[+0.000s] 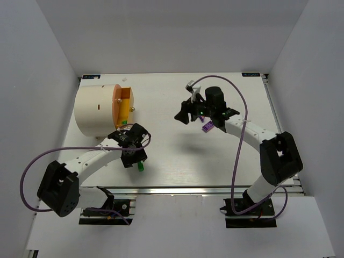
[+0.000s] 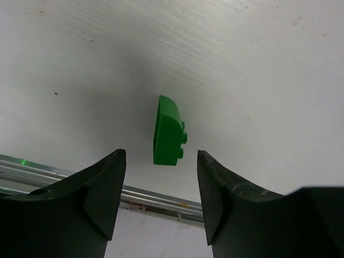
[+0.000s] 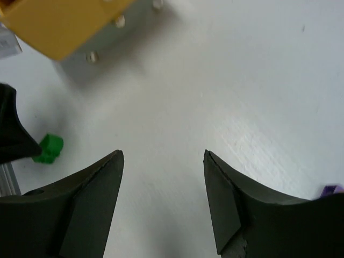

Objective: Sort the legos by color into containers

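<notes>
a white table [image 1: 177, 161] sits inside white walls. at the upper left of the overhead view lies the container [image 1: 94, 110], a cream drum with its orange face turned right. just below it the left gripper [image 2: 160, 154] hangs over a green lego [image 2: 168, 131], jaws wide and holding nothing. the brick lies on its side near the table's lower edge, studs pointing right in the wrist view. my judgement: come down until the fingers straddle it, centre it (it sits slightly ahead of the tips), then close squarely. right of centre, the right gripper [image 3: 163, 153] is spread wide and empty, a purple lego [image 1: 206, 127] just beside it.
</notes>
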